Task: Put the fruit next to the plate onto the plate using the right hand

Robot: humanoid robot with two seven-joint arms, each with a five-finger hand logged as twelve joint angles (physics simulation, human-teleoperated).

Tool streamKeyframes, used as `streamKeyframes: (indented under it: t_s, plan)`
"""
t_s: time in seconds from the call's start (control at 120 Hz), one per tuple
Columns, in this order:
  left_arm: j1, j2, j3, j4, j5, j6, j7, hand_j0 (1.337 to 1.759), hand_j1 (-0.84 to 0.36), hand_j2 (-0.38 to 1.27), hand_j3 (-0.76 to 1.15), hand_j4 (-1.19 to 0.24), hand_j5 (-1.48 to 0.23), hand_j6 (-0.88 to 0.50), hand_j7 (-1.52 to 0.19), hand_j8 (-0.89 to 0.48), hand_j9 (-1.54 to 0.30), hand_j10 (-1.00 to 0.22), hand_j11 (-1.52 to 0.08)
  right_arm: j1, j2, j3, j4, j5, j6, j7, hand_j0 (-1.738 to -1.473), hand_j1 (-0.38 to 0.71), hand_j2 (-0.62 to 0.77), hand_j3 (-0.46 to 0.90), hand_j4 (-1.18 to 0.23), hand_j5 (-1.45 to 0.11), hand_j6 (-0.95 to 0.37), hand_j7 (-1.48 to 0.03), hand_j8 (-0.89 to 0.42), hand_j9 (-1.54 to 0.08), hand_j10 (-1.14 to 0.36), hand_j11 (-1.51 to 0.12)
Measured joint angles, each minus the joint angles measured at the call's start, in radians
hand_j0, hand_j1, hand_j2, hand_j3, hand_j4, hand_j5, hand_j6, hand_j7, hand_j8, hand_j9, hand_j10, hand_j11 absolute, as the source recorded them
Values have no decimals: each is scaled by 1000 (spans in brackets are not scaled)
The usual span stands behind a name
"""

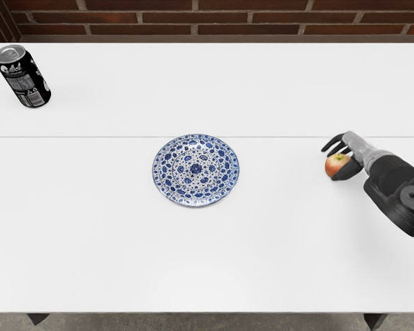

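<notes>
Since the apple (336,165) sits at the blue patterned plate's (195,170) three o'clock, the right robot hand (352,154) brackets it from that side, fingers apart, not yet clamped.

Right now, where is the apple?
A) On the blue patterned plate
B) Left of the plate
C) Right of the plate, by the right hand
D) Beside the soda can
C: the apple lies well right of the blue patterned plate, against the right hand.
</notes>
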Motion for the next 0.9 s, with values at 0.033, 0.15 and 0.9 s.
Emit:
streamKeyframes:
  t_s: [0.033, 0.15, 0.9]
  plan:
    - [0, 0, 0, 0, 0, 0, 0, 1658, 69, 47, 0, -234, -304, -234, -304, -234, -304, -233, -304, 0, 0, 0, 2, 0, 1, 0, -1656, 222, 13, -1, -539, -675, -510, -685, -390, -688, -480, -689]
    - [0, 0, 0, 0, 0, 0, 0, 1658, 69, 47, 0, -234, -304, -234, -304, -234, -304, -233, -304, 0, -5, 2, 6, 5, 2, 0, -1656, 225, 75, 0, -554, -707, -521, -712, -398, -717, -491, -718]
    - [0, 0, 0, 0, 0, 0, 0, 1658, 69, 47, 0, -234, -304, -233, -304, -233, -304, -233, -304, 68, 21, 35, 101, 9, 11, 0, -1657, 226, 212, 1, -580, -784, -565, -768, -438, -787, -536, -789]
